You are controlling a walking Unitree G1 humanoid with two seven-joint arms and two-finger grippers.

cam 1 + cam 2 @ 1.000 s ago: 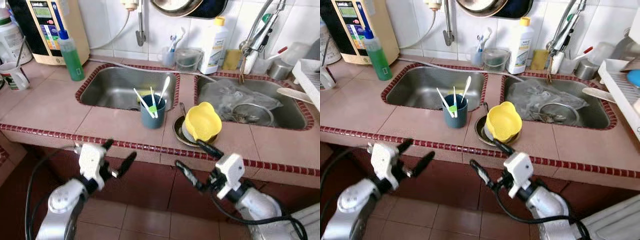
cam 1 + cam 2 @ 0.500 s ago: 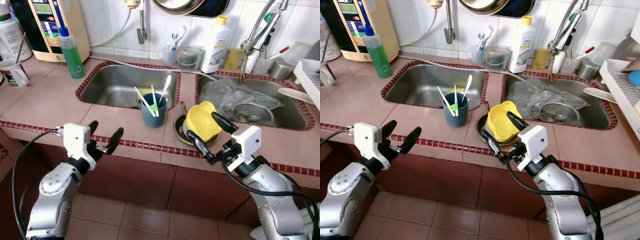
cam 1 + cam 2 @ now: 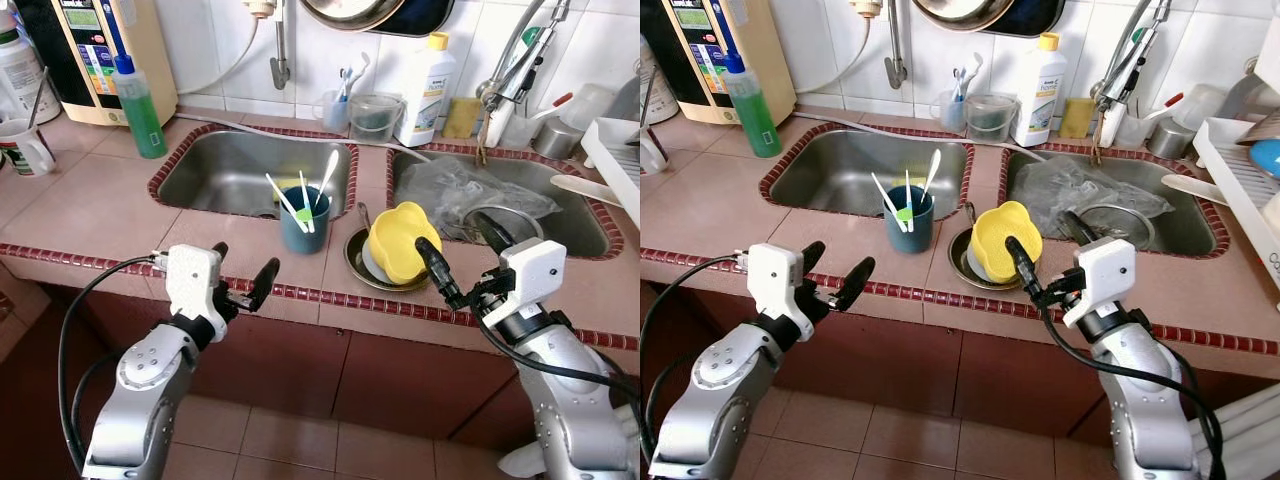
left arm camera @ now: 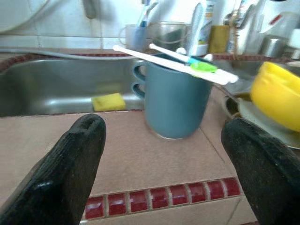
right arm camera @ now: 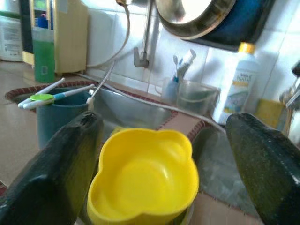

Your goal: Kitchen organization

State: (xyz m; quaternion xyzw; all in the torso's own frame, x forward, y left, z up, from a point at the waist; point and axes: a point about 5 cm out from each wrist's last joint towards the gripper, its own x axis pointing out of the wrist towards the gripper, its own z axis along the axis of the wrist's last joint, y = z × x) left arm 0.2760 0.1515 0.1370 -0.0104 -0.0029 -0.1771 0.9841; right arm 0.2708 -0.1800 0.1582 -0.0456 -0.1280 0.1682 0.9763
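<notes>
On tiled counter: lobed yellow plastic bowl [image 3: 402, 240] between spread right end effector [image 3: 463, 254] fingers; left end effector [image 3: 243, 275] spread.

Home kitchen: tiled counter [image 3: 90, 210] with double steel sink [image 3: 230, 175], wall faucet [image 3: 515, 50], dish soap bottle [image 3: 140, 100], dish rack [image 3: 620, 150].

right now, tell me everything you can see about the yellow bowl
The yellow bowl looks like plastic, with a wavy, lobed rim and an empty inside. It sits tilted in a dark round dish on the tiled counter in front of the two sinks, beside the blue cup. The right end effector is open in front of it, not touching.
</notes>
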